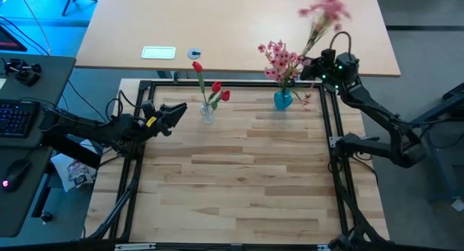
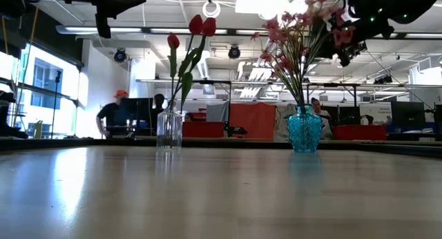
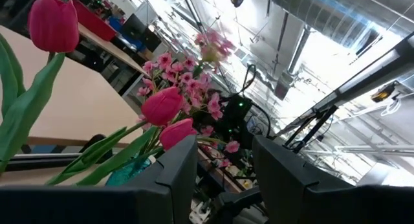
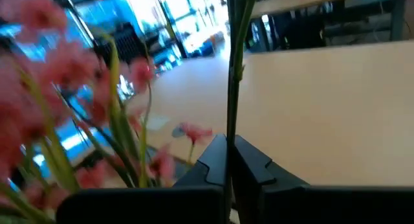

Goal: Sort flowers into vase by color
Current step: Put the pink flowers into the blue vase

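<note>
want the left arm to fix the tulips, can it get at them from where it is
Probably yes: the left gripper is part open, up at the height of the tulip heads, just left of the clear vase holding them. The right gripper is off by the blue vase.

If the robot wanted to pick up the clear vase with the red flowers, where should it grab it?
Probably low on the clear vase's glass body, coming in level from the side. It stands upright, and the red tulips fan out of its mouth, so reaching from above would bump them. The part-open left gripper is well above the glass body now, off to its left.
</note>
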